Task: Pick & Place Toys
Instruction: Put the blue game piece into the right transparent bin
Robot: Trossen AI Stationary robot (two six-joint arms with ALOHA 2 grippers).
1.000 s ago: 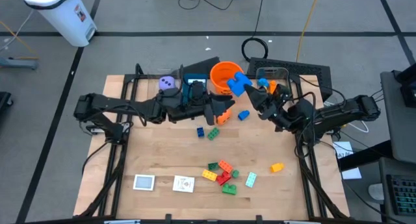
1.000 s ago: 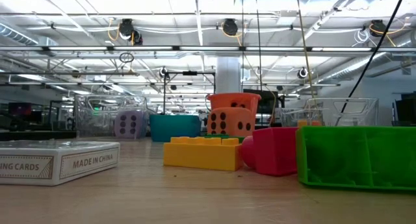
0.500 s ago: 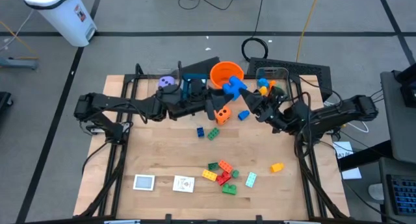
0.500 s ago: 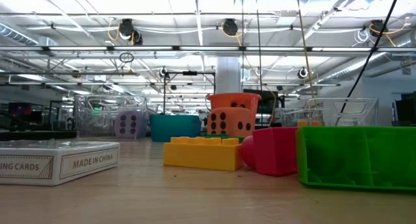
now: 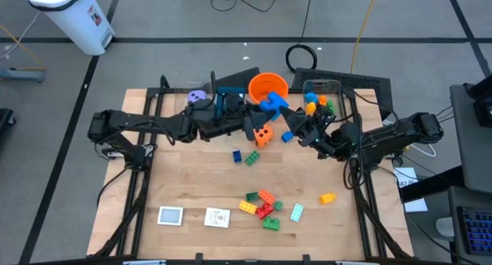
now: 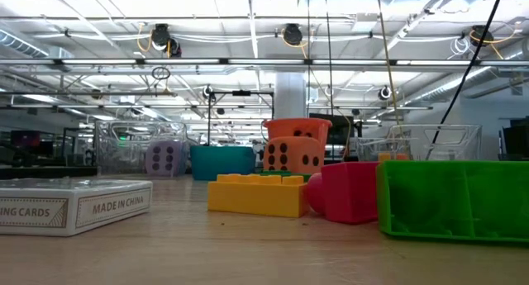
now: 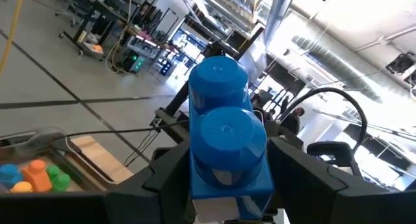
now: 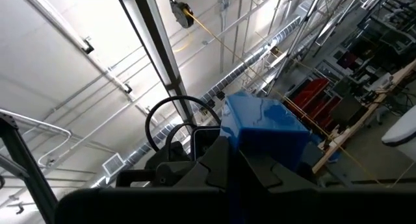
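A blue two-stud brick [image 5: 269, 104] is up in the air just in front of the orange bucket [image 5: 267, 87]. My right gripper [image 5: 283, 114] reaches in from the right and is shut on it. My left gripper [image 5: 257, 120] comes from the left and is open. In the left wrist view its fingers stand on either side of the brick [image 7: 224, 139]; whether they touch it I cannot tell. An orange die [image 5: 263, 137] lies on the table below the grippers. Loose bricks [image 5: 263, 207] and two white cards [image 5: 170, 216] lie near the front edge. My right gripper has the blue brick [image 8: 266, 130] at the free ends of its shut fingers [image 8: 224, 162]. It comes from the table's right, slanting upward. Its own fingers hide which part of the brick they are on. The brick is lifted clear of the table.
A purple die [image 5: 198, 97] and a teal box [image 5: 229, 104] sit at the back left of the bucket. A clear bin [image 5: 319, 100] with bricks sits at its right. Small bricks [image 5: 244, 157] lie mid-table, and one yellow brick [image 5: 327, 197] lies at the right.
My right gripper has carried the blue brick toward the table's left and a little down. The brick now sits between the fingers of my left gripper.
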